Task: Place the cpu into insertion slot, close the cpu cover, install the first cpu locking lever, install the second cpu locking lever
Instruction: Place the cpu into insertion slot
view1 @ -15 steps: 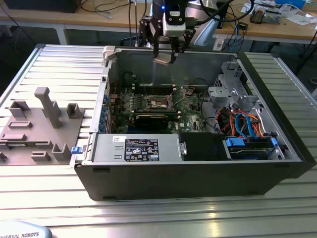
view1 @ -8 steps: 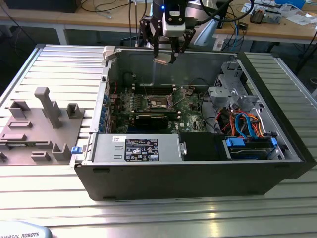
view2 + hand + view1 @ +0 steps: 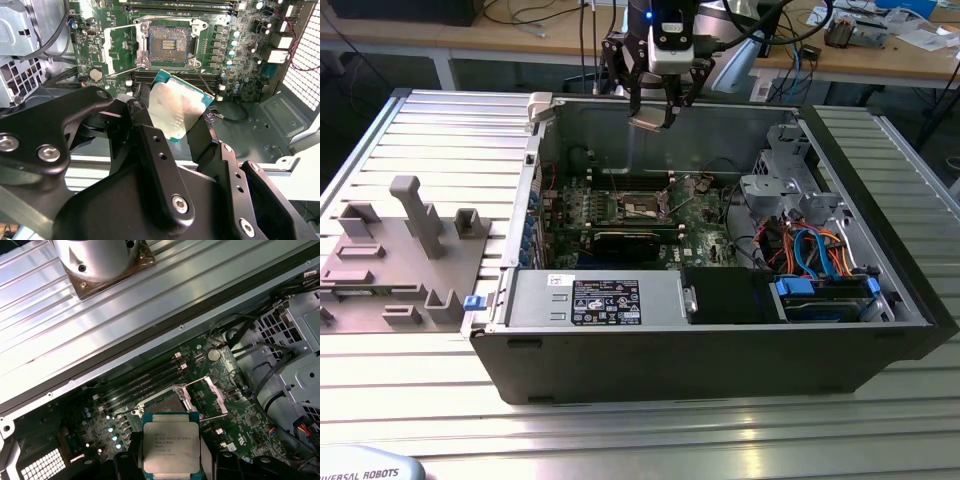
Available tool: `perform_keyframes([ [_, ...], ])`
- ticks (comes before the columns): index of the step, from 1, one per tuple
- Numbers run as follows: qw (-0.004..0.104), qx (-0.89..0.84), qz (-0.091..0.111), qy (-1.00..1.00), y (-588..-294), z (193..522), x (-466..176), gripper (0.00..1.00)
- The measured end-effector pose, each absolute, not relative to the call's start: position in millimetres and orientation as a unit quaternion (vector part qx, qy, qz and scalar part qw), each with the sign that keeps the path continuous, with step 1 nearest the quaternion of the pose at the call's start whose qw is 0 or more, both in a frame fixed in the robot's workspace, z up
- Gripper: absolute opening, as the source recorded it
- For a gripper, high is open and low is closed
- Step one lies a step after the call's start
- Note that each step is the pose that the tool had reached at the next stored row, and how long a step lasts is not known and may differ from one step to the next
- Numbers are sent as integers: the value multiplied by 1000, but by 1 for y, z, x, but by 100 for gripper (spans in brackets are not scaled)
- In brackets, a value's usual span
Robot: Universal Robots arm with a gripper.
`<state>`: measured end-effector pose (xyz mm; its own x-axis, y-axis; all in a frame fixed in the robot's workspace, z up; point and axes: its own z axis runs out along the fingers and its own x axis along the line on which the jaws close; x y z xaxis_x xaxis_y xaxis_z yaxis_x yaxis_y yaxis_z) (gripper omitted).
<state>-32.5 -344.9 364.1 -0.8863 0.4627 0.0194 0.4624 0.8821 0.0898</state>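
Gripper (image 3: 652, 112) at the exterior view's upper centre pinches the chip (image 3: 175, 112) by its edges, keeping its underside clear above the open socket (image 3: 167, 45).

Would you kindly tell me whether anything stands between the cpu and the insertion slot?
Nothing visible does. The hand holds the cpu above the open case, and the insertion slot lies uncovered below, its cpu cover swung open.
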Motion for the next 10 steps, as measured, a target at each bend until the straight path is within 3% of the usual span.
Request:
perform_keyframes([
  [10, 1, 242, 46, 969, -345, 364, -32, 54],
])
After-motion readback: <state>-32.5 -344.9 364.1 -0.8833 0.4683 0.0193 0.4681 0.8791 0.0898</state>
